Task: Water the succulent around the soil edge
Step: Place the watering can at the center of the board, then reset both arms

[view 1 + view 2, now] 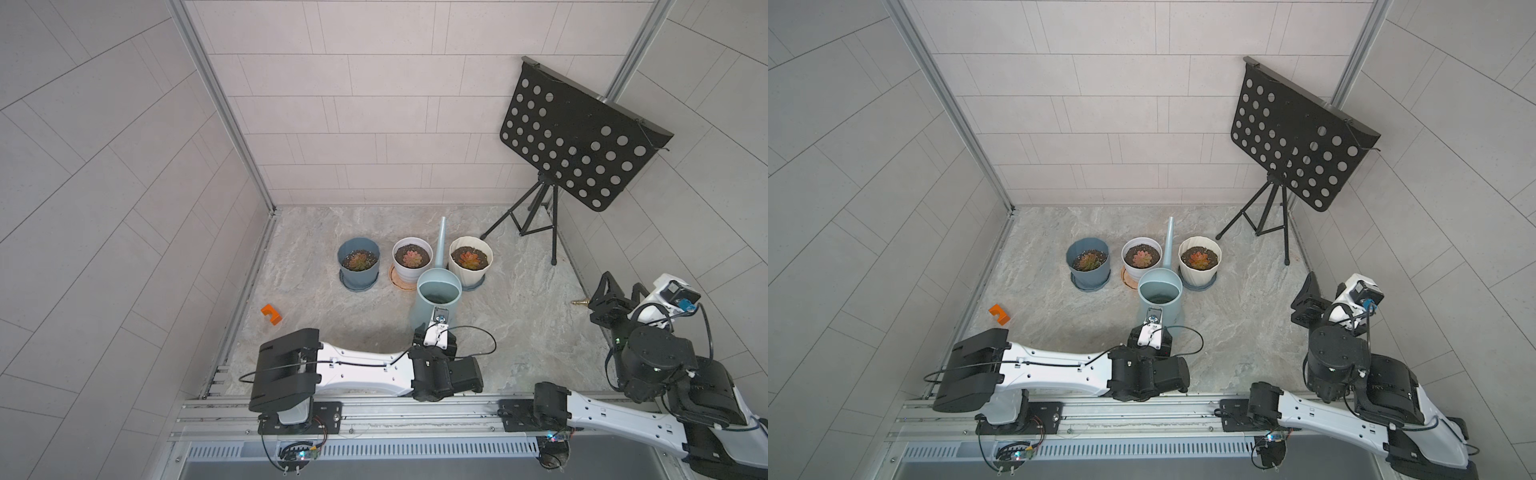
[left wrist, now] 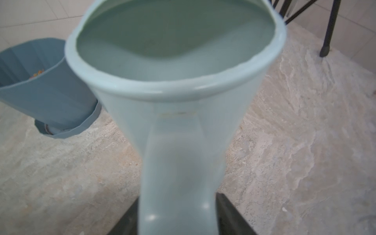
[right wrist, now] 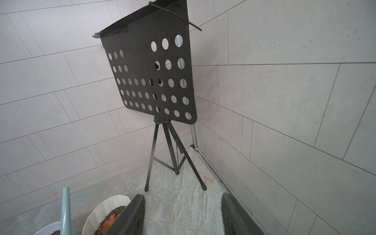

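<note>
Left tool [image 2: 177, 217] straddles the watering can [image 1: 438, 291] by its handle; whether it grips, I cannot tell. The can stands on the floor [image 1: 316, 299] just before three potted succulents [image 1: 412, 257]. Right tool [image 3: 183, 215] hangs open, empty. Grasping step, likely; next comes a firm hold, a lift, and a tip over the soil rim.

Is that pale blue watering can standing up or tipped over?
Upright: the watering can shows its round mouth facing straight up in both top views, with its spout slanting upward.

Soft, even overhead light is casting only faint shadows. The watering can [image 2: 179, 122] is blurring close up in the left wrist view, and wall tiles [image 1: 104, 208] are bowing at the edges of both top views.
</note>
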### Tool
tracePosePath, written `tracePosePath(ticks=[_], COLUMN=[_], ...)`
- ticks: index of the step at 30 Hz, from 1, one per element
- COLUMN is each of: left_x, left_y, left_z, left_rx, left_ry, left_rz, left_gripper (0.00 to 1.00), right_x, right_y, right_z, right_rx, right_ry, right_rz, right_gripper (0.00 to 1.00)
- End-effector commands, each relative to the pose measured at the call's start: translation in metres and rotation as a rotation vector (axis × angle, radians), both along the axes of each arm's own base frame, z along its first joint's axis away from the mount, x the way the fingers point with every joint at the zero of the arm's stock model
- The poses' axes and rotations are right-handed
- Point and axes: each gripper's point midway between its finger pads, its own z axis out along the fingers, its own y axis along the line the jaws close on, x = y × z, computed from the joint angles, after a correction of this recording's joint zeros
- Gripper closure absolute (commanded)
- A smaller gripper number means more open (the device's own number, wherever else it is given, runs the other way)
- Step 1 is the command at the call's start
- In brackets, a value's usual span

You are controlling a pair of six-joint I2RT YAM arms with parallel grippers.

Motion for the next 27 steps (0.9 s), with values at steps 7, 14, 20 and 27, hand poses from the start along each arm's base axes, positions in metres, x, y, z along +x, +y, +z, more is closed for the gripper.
tracePosePath(ticks=[7, 14, 20, 27], left_x=[-0.026, -0.020, 0.057, 0.138], left_y=[0.023, 0.124, 0.206, 0.316], left_z=[0.117, 0.257, 0.248, 0.157], left_rx=[0.010, 0.102, 0.002, 0.015], left_ry=[-0.169, -0.511, -0.380, -0.089], left_rz=[-0.089, 0.015, 0.017, 0.311], left_gripper=[0.00, 0.00, 0.00, 0.06], right_x=[-0.002, 0.022, 0.073, 0.171], right_y=[-0.004, 0.052, 0.205, 0.136], right_z=[0.006, 0.023, 0.016, -0.051], right_rx=[-0.008, -0.246, -0.415, -0.159], right_ry=[-0.002, 0.100, 0.136, 0.244], right_rz=[-0.017, 0.063, 0.681, 0.437], right_gripper=[0.37, 0.26, 0.06, 0.02])
